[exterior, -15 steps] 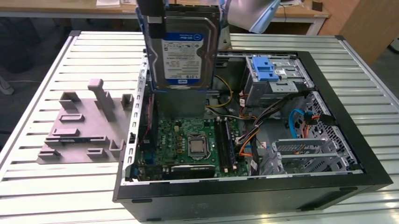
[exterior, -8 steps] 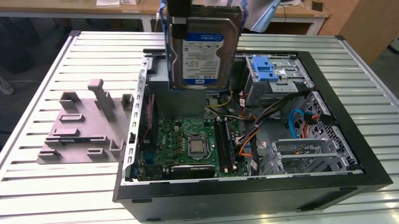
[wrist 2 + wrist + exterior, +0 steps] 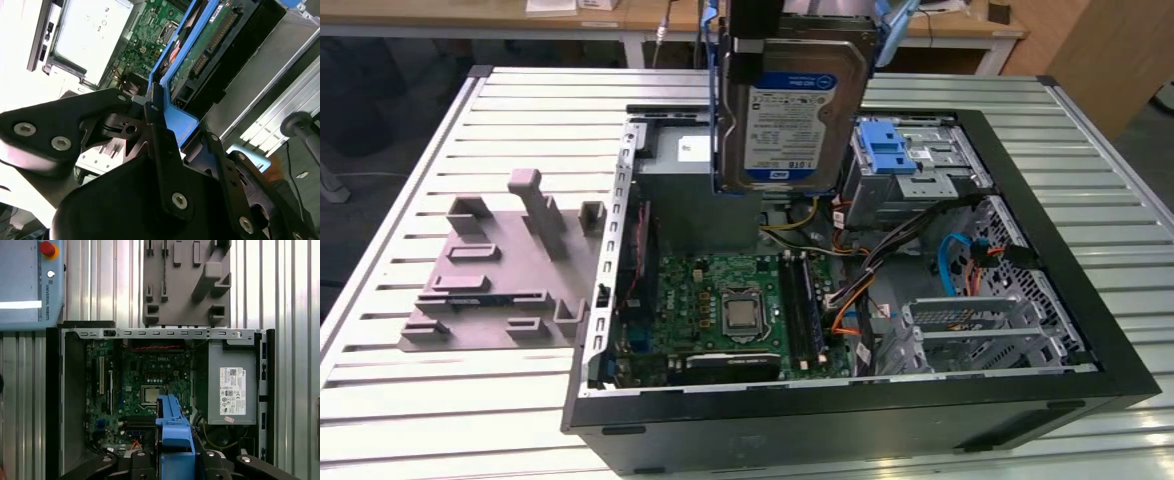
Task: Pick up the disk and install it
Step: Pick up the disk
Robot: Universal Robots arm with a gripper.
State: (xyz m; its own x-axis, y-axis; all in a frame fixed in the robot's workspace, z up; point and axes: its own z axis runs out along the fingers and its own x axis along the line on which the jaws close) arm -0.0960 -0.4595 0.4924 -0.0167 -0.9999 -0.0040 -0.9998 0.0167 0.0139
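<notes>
fingers (image 3: 162,150) clenched on disk (image 3: 794,110) via blue carrier rails. disk hangs upright, label showing, above far half of open PC case (image 3: 854,425) on desk (image 3: 440,420), mobo (image 3: 720,300) below.

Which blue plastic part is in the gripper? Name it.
The blue frame around the disk, clamped in the gripper above the case; the blue latch sits on the metal cage.
</notes>
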